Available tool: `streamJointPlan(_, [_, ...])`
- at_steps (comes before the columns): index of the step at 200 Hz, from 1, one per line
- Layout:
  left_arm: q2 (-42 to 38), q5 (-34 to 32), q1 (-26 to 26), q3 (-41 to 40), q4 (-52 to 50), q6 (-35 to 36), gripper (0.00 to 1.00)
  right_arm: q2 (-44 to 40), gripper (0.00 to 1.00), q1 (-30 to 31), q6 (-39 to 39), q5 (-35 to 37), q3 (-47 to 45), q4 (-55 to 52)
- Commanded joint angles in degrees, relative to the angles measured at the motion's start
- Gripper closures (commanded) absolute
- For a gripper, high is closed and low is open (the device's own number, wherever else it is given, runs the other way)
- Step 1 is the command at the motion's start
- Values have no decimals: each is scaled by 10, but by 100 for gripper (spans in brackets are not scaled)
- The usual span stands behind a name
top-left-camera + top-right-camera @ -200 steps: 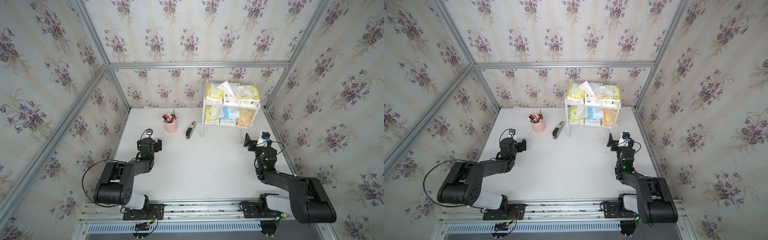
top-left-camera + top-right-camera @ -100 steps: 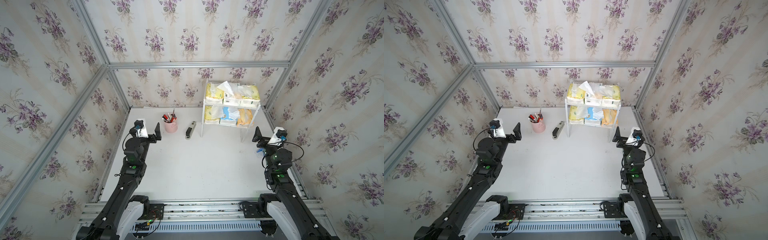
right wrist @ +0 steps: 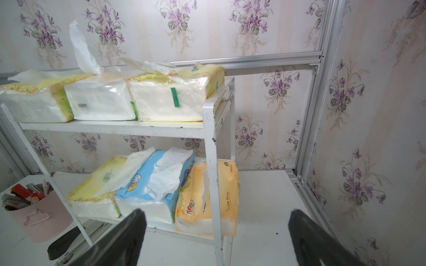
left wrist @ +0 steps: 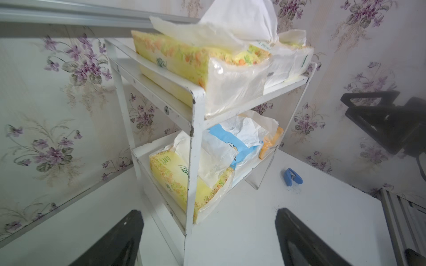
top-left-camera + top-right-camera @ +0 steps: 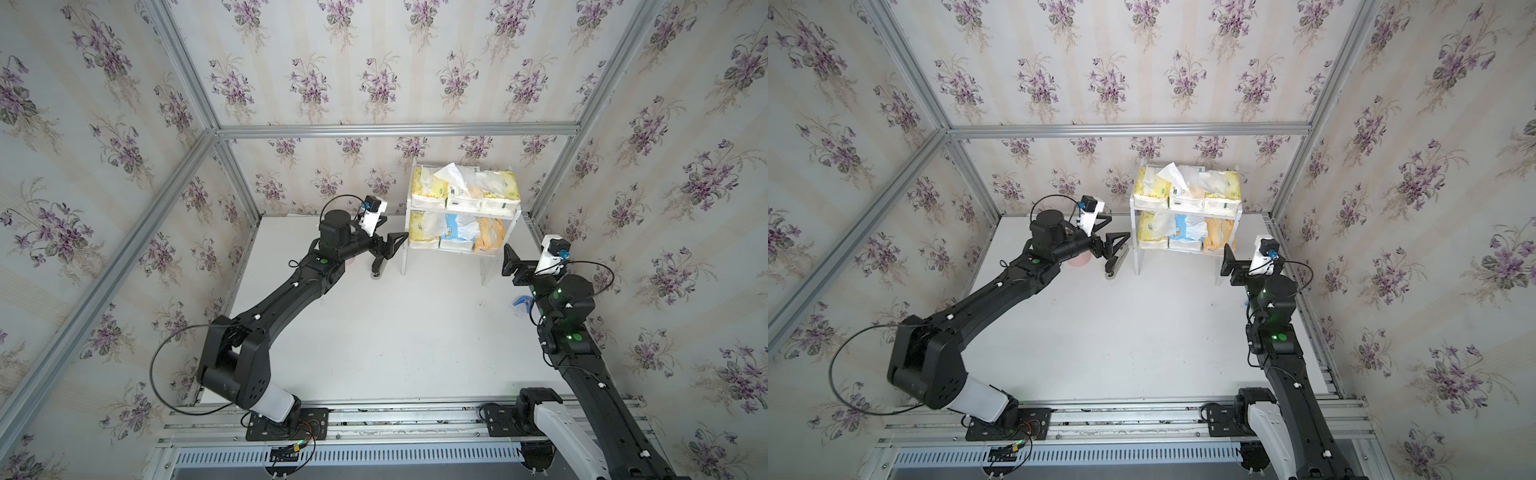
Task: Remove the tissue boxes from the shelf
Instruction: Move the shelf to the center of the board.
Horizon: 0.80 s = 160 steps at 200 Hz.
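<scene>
Gaping empty, the left gripper [image 4: 207,211] fronts a corner post of the small white two-tier shelf [image 4: 197,119], with a yellow plastic tissue pack [image 4: 170,182] just beyond its jaws. The right gripper [image 3: 217,211], likewise spread, fronts the orange plastic tissue pack [image 3: 191,202] on the lower board.

The place is a robot test cell dressed as a home. Panels of cream striped wallpaper with purple flowers [image 5: 374,83] fill a silver aluminium-profile frame [image 5: 395,129] around a plain white tabletop [image 5: 415,332], and black jointed robot arms [image 5: 291,291] stand on a slotted metal rail [image 5: 395,417].
</scene>
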Motion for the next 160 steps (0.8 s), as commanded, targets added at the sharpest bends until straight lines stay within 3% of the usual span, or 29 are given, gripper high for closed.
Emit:
streamJointPlan(1, [54, 50, -3, 62, -21, 17, 8, 29, 3, -2, -4, -23, 23, -14])
streamJointPlan(22, [107, 71, -4, 129, -46, 22, 9, 71, 9, -4, -2, -23, 59, -31])
streamJointPlan(37, [129, 88, -4, 153, -42, 24, 15, 94, 13, -6, -2, -35, 73, -27])
streamJointPlan(63, [149, 103, -5, 181, -56, 35, 43, 123, 21, -7, 7, -39, 84, -8])
streamJointPlan(94, [154, 108, -5, 192, -59, 35, 67, 157, 33, -7, 7, -38, 108, -16])
streamJointPlan(133, [143, 101, -5, 181, -57, 36, 86, 188, 47, -7, 1, -50, 122, 0])
streamJointPlan(160, [128, 98, -5, 171, -65, 38, 90, 205, 57, -7, 7, -71, 135, -9])
